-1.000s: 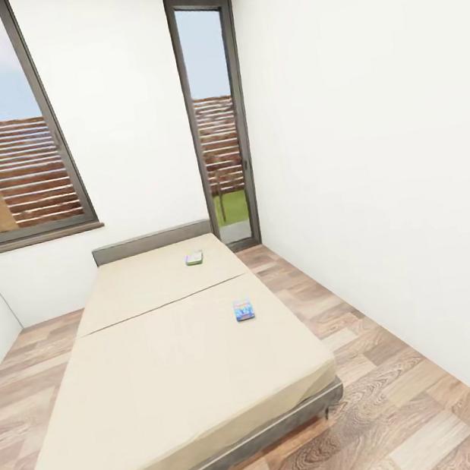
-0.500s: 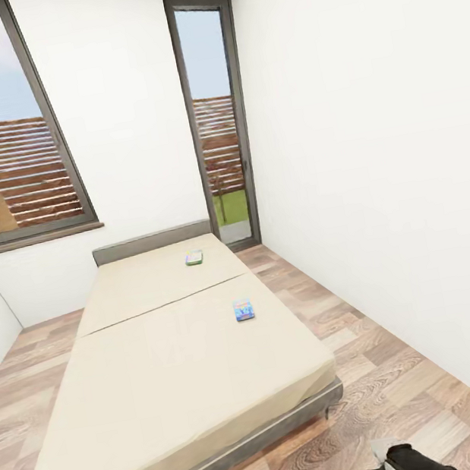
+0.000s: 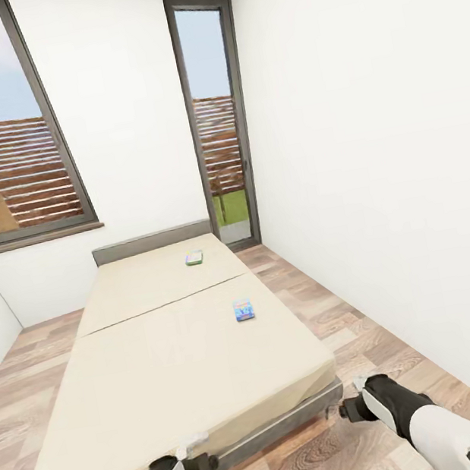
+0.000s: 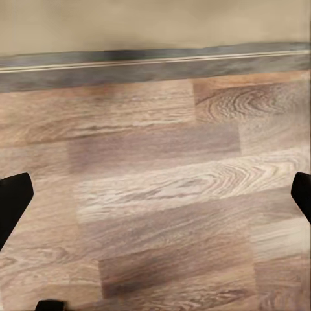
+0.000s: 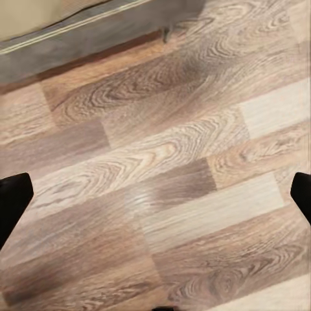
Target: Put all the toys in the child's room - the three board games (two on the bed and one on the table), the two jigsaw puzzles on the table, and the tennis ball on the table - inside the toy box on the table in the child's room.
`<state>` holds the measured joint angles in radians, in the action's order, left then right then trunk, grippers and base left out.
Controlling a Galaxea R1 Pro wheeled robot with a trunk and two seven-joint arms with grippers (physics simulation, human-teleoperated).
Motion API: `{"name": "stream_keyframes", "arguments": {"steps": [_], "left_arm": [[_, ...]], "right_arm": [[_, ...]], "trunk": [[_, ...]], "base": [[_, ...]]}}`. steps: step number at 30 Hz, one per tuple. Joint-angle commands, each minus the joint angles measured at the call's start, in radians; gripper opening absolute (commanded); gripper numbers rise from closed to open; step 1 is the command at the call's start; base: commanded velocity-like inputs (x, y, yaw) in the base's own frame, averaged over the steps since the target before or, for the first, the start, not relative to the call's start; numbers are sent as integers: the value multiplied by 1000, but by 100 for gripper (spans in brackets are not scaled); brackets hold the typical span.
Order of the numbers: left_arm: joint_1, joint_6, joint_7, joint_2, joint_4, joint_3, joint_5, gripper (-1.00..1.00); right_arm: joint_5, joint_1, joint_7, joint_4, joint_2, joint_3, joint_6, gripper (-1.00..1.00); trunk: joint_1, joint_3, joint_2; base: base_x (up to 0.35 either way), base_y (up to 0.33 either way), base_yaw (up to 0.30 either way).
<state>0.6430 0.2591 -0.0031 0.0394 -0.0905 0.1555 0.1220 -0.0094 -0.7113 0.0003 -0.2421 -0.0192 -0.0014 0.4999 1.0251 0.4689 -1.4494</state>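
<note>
Head view: the bed (image 3: 171, 354) with its beige mattress fills the middle of the child's room, headboard (image 3: 151, 242) against the far white wall between a slanted window (image 3: 4, 129) and a tall glass door (image 3: 217, 122). Two board games lie on the mattress, well ahead of both pincers: a blue box (image 3: 244, 310) nearer, forward and to the left of the right pincer (image 3: 349, 408), and a green box (image 3: 194, 257) farther off, close to the headboard. The left pincer (image 3: 198, 451) hangs at the foot of the bed, over its grey frame; the right pincer hangs over the wood floor (image 3: 413, 373) just beside the bed's near corner and its leg. From here it cannot be told how wide either pincer stands.

Left wrist view: two dark fingertips (image 4: 14, 201) sit at opposite edges of the picture, set wide apart with nothing between them. Beyond them lie floor planks (image 4: 155, 188), then the bed frame (image 4: 155, 65) and a strip of mattress.

Right wrist view: the fingertips (image 5: 13, 197) again stand far apart and hold nothing. Floor planks (image 5: 168, 181) lie beyond them, with the frame's corner (image 5: 84, 39) and a bed leg (image 5: 170, 29) farther on.
</note>
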Motion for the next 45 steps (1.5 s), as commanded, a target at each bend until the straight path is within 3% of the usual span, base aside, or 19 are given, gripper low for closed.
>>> {"name": "stream_keyframes", "arguments": {"steps": [1, 7, 14, 25, 33, 36, 40, 41, 43, 44, 45], "left_arm": [[14, 15, -1, 12, -12, 3, 11, 100], [41, 38, -3, 51, -85, 4, 14, 100], [27, 71, -10, 79, -192, 4, 16, 100], [-77, 120, -35, 109, -442, -6, 28, 100], [-126, 154, -46, 116, -558, -19, 47, 100], [-144, 166, -49, 118, -606, -46, 60, 100], [-167, 184, -51, 120, -674, -117, 97, 100], [-167, 184, -51, 120, -674, -117, 97, 100], [-184, 200, -48, 120, -726, -175, 138, 100], [-184, 200, -48, 120, -726, -175, 138, 100], [-195, 210, -45, 119, -756, -205, 160, 100]], "right_arm": [[-1, -6, 0, -22, -1, 1, 9, 100], [1, -18, 1, -116, -1, 4, 19, 100], [2, -18, 1, -183, -2, 5, 38, 100], [2, -17, 2, -223, -7, 0, 81, 100], [2, -16, 2, -245, -7, 0, 91, 100], [2, -16, 2, -268, -7, 1, 94, 100], [1, -11, 3, -322, -8, 1, 115, 100], [1, -11, 3, -322, -8, 1, 115, 100], [1, 1, 3, -366, -8, 1, 150, 100], [1, 1, 3, -366, -8, 1, 150, 100], [1, 7, 3, -391, -8, 0, 172, 100]], "trunk": [[0, 1, -1], [0, 1, -1], [0, 1, -1], [0, 1, -1], [0, 1, -1], [0, 1, -1], [0, 1, -1], [0, 1, -1], [0, 1, -1], [0, 1, -1], [0, 1, -1]], "base": [[0, 0, 0], [0, 0, 0], [0, 0, 0], [0, 0, 0], [0, 0, 0], [0, 0, 0], [0, 0, 0], [0, 0, 0], [0, 0, 0], [0, 0, 0], [0, 0, 0]]}}
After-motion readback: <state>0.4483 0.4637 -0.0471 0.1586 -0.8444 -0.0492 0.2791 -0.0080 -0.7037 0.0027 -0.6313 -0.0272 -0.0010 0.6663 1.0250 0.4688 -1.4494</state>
